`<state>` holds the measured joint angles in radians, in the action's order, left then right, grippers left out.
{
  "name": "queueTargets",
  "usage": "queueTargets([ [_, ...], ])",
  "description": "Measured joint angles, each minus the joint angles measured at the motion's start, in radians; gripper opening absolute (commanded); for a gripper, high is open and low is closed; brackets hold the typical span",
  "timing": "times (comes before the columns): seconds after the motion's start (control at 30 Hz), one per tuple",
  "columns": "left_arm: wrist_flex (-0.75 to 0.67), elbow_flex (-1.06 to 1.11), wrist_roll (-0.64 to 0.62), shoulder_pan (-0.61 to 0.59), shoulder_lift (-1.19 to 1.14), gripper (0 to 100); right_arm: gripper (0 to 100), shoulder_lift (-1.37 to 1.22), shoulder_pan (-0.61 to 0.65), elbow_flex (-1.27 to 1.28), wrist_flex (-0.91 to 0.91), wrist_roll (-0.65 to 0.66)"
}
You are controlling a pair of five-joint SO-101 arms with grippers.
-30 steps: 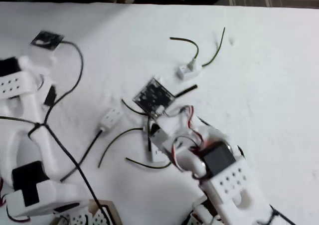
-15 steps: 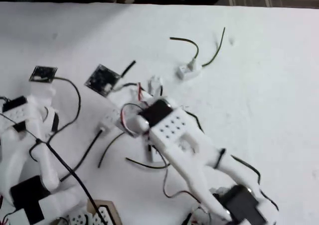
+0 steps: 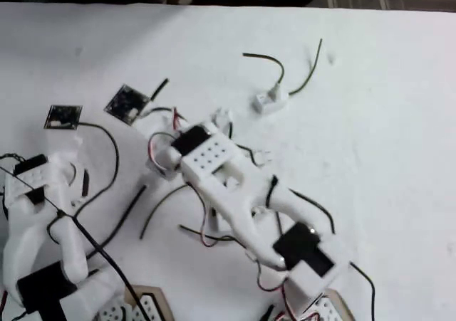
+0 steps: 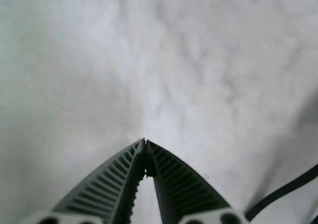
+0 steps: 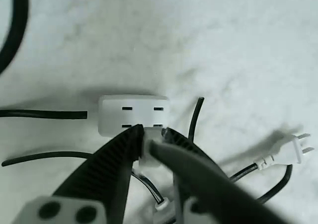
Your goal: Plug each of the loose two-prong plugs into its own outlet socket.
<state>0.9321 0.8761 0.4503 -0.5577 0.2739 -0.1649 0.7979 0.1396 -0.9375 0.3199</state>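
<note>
A white outlet socket [image 5: 133,115] lies on the white table, its slots facing up and a black cable leading off one side. My right gripper [image 5: 151,134] is shut on a small white two-prong plug [image 5: 149,152] held against the socket's near edge. From above, the right arm [image 3: 214,168] lies over this socket [image 3: 154,167] at centre left. A loose plug [image 5: 290,149] with bare prongs lies off to one side on its dark cable. My left gripper [image 4: 145,144] is shut with nothing in it, just above bare table.
A second white block [image 3: 269,102] with dark cables lies at the back centre. Loose dark cables [image 3: 171,196] cross the table in front of the socket. The left arm [image 3: 32,193] stands at the left edge. The arms' wrist boards [image 3: 128,104] stick out over the table.
The right arm has swung left across the table and now lies over the centre-left socket. The left arm has drawn back toward the front left.
</note>
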Motion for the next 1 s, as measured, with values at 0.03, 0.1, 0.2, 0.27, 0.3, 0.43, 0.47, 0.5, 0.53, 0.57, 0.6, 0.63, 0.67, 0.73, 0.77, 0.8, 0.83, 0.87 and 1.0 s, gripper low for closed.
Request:
queueTargets([
  [0.03,0.0,0.002,0.0,0.0,0.0,2,1.9,-0.018,0.002,-0.015,0.0,0.0],
  [0.1,-0.006,0.015,0.0,0.0,0.003,2,1.9,-0.048,0.002,-0.04,0.0,0.0],
  [0.2,-0.018,0.02,0.0,0.0,0.003,2,1.9,-0.083,-0.002,-0.071,0.0,0.0],
  [0.27,-0.021,0.02,0.0,0.0,0.003,2,1.9,-0.1,-0.002,-0.091,0.0,0.0],
  [0.3,-0.021,0.02,0.0,0.0,0.003,2,1.9,-0.107,0.0,-0.097,0.0,0.0],
  [0.43,-0.025,0.026,-0.002,0.0,0.003,2,1.9,-0.137,0.0,-0.127,0.0,0.0],
  [0.47,-0.026,0.026,-0.002,0.0,0.003,2,1.9,-0.144,0.0,-0.133,0.0,0.0],
  [0.5,-0.028,0.029,-0.002,0.0,0.003,2,1.9,-0.152,0.0,-0.141,0.0,0.0],
  [0.53,-0.028,0.029,-0.002,0.0,0.003,2,1.9,-0.161,0.0,-0.149,0.0,0.0],
  [0.57,-0.028,0.029,-0.002,0.0,0.003,2,1.9,-0.169,-0.002,-0.155,0.002,0.0],
  [0.6,-0.028,0.029,-0.002,0.0,0.003,2,1.9,-0.178,-0.002,-0.161,0.005,0.0],
  [0.63,-0.028,0.029,-0.002,0.0,0.003,2,1.9,-0.184,-0.002,-0.167,0.008,0.0],
  [0.67,-0.028,0.029,-0.002,0.0,0.003,2,1.9,-0.187,0.002,-0.169,0.009,0.0],
  [0.73,-0.028,0.029,-0.002,0.0,0.003,2,1.9,-0.19,0.006,-0.173,0.009,0.0],
  [0.77,-0.028,0.029,-0.002,0.0,0.003,2,1.9,-0.19,0.008,-0.173,0.009,0.0],
  [0.8,-0.028,0.029,-0.002,0.0,0.003,2,1.9,-0.19,0.011,-0.173,0.009,0.0],
  [0.83,-0.028,0.029,-0.002,0.0,0.003,2,1.9,-0.19,0.012,-0.173,0.009,0.0],
  [0.87,-0.028,0.029,-0.002,0.0,0.003,2,1.9,-0.192,0.017,-0.173,0.009,0.0],
  [1.0,-0.028,0.029,-0.002,0.0,0.003,2,1.9,-0.198,0.021,-0.173,0.011,0.0],
])
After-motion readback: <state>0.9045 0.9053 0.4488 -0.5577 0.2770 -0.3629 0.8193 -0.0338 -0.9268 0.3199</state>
